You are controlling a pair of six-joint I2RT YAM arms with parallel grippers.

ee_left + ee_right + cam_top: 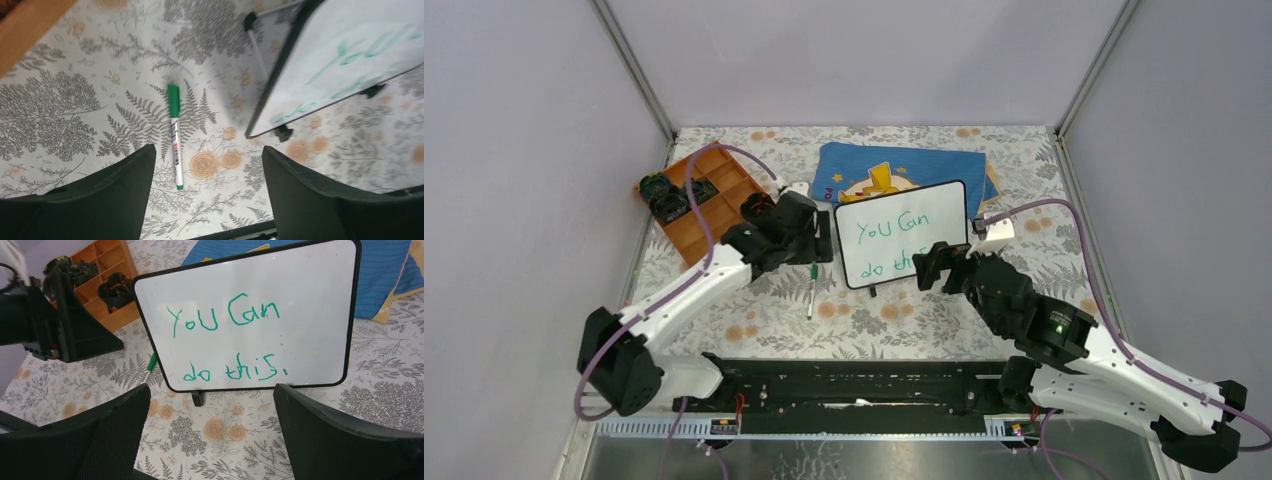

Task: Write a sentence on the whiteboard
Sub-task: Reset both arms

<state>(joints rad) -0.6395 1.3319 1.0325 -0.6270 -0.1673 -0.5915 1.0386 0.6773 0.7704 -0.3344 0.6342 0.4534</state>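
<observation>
- Top external view: the whiteboard (902,232) stands on its small black feet near the middle of the table (764,310), its face turned toward the arms' bases.
- Right wrist view: the sentence (248,313) is in green marker on two lines, "You Can" above and "do this." below. It leaves the right part of the board blank.
- One black foot (198,398) shows under the lower edge of the frame, resting on the patterned tabletop.
- A green marker (174,136) lies flat on the table just left of the board and apart from it. Its capped end points toward the far side.
- The left gripper (205,165) hangs above the marker with its fingers spread wide. Nothing is between them and the marker is released.
- The right gripper (210,400) faces the board from the near right side, close to its lower right corner. Its jaws stand wide apart and grasp nothing; whether a finger touches the frame cannot be told.
- A blue cloth (904,165) with a yellow figure lies flat behind the board, partly hidden by it.
- An orange tray (709,205) with compartments sits at the far left of the table. Dark objects (664,195) lie in its leftmost compartments; what they are cannot be told.
</observation>
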